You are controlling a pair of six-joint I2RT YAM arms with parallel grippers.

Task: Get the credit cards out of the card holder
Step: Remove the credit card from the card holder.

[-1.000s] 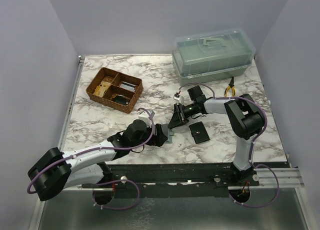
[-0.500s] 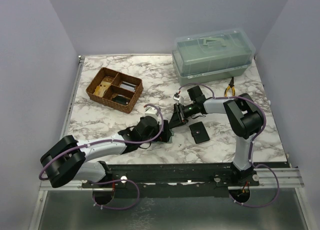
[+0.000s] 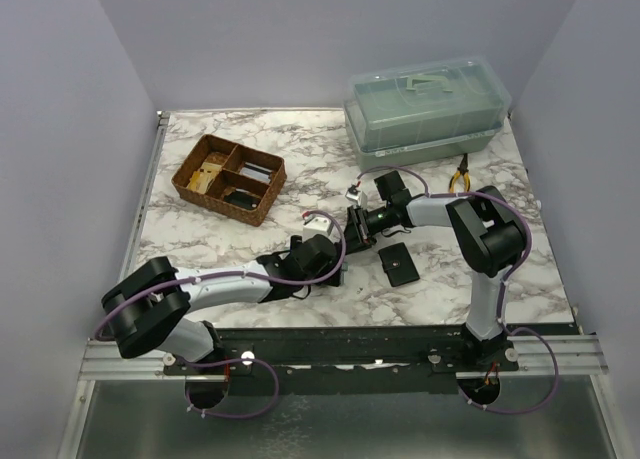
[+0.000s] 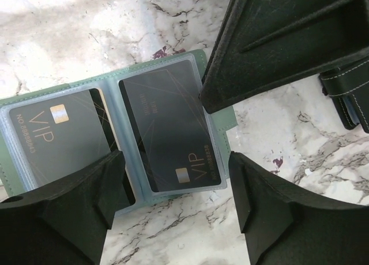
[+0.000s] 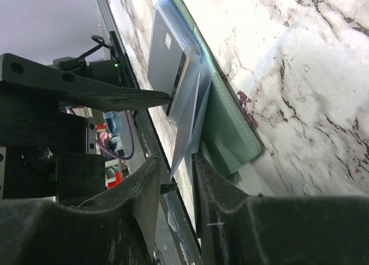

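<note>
The sage-green card holder (image 4: 226, 122) lies open and flat on the marble. Its clear sleeves hold two dark cards with gold VIP lettering, one on the left (image 4: 57, 135) and one on the right (image 4: 170, 129). A thin tan card edge (image 4: 105, 112) shows behind the left one. My left gripper (image 4: 174, 159) is open, hovering with its fingers either side of the right card's lower end. My right gripper (image 5: 176, 161) has a narrow gap. A clear sleeve edge (image 5: 183, 132) pokes into the gap, and one finger (image 4: 253, 51) rests on the holder's right edge. In the top view both grippers (image 3: 335, 264) (image 3: 352, 241) meet over the holder, which is mostly hidden.
A black snap wallet (image 3: 398, 264) lies just right of the holder and also shows in the left wrist view (image 4: 353, 97). A wicker basket (image 3: 230, 179) stands at the back left. A green lidded box (image 3: 425, 109) and pliers (image 3: 460, 174) are at the back right.
My left arm has swung forward and right, its gripper turning a little but staying over the card holder. The right arm has not moved.
</note>
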